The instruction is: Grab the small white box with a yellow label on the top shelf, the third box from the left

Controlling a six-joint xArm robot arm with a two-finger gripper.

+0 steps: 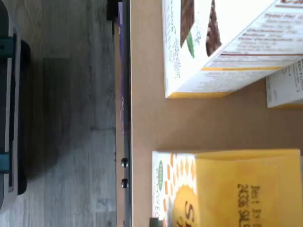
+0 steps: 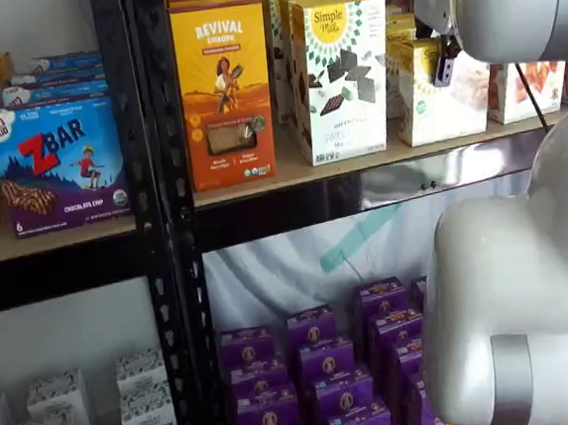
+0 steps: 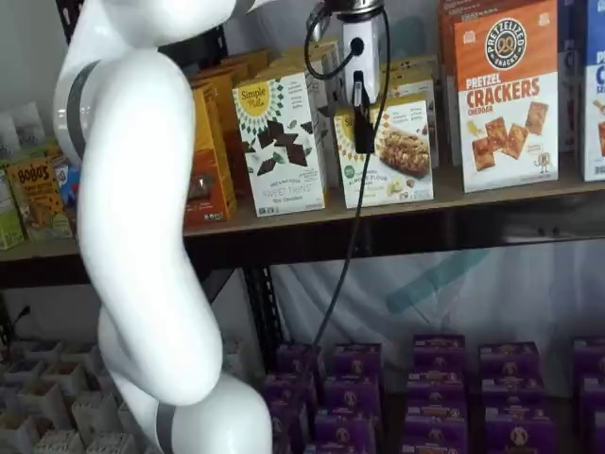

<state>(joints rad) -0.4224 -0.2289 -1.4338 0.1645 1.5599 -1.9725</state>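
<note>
Gripper [image 3: 363, 123] hangs before the small white box [image 3: 392, 151] on the top shelf [image 3: 492, 194], Simple Mills box [image 3: 279, 142] at nine o'clock; grasp undone, finger gap unreadable.

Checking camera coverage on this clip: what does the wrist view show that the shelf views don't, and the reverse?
Wrist view only: the date print on the yellow top of the small white box, and the grey floor. Shelf views only: the claw hanging before that box, its fingers side-on, and the purple boxes below. Both: the small white box, the taller Simple Mills box and the top shelf.
</note>
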